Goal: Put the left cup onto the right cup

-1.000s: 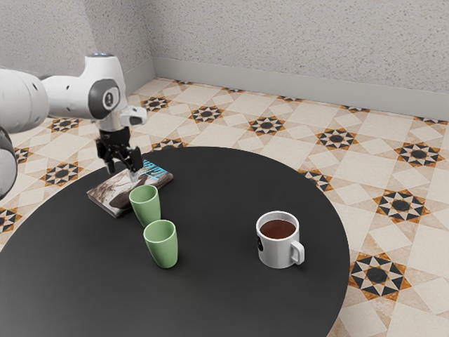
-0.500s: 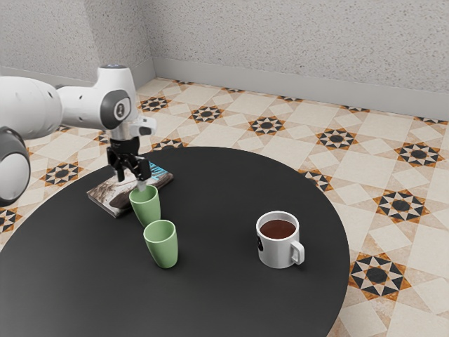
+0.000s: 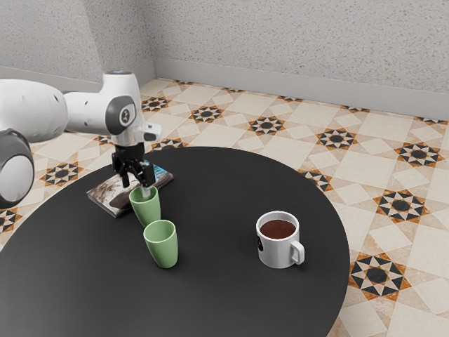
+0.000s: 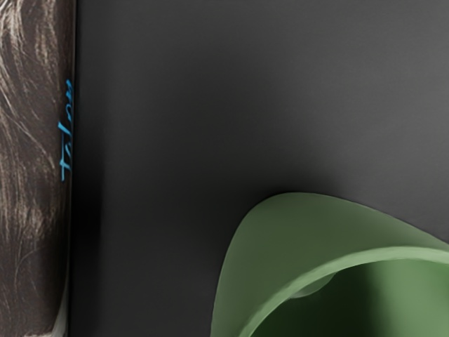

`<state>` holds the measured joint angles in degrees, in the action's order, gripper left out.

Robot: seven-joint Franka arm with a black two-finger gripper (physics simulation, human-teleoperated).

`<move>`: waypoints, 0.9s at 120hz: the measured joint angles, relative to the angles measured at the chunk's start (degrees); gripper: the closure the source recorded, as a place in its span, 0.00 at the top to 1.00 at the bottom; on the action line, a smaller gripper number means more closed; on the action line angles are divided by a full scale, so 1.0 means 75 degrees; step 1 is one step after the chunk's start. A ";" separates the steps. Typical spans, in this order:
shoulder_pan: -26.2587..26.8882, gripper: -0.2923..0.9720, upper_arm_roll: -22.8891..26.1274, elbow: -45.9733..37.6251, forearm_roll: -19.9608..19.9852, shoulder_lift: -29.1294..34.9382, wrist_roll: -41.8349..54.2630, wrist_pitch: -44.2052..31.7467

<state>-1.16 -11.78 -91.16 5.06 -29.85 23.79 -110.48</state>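
At the exterior view's left, the white robot arm (image 3: 63, 116) reaches in over the round black tabletop (image 3: 210, 288). A flat paperback book with a dark photographic cover (image 3: 107, 194) lies by the tabletop's edge. Just beside it stands the farther pale green plastic cup (image 3: 146, 208), upright. The black pincer (image 3: 137, 184) hangs right over this cup's rim, fingers apart and gripping nothing, one fingertip (image 3: 145, 189) at the rim. The wrist view has that rim close under the hand, the book's edge alongside. The nearer pale green plastic cup (image 3: 161, 244) stands upright just beside the first. Well apart to the right sits a white ceramic mug of brown liquid (image 3: 279, 240).
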 joint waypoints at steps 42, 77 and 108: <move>0.0003 0.57 0.0010 -0.0004 0.0020 -0.0063 -0.0122 -0.0002; 0.0059 0.35 -0.0006 -0.0010 0.0124 -0.0033 -0.0269 0.0015; 0.0059 0.20 -0.0036 -0.0016 0.0154 -0.0025 -0.0351 0.0017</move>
<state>-0.72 -12.05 -91.28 6.22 -30.04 21.16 -110.35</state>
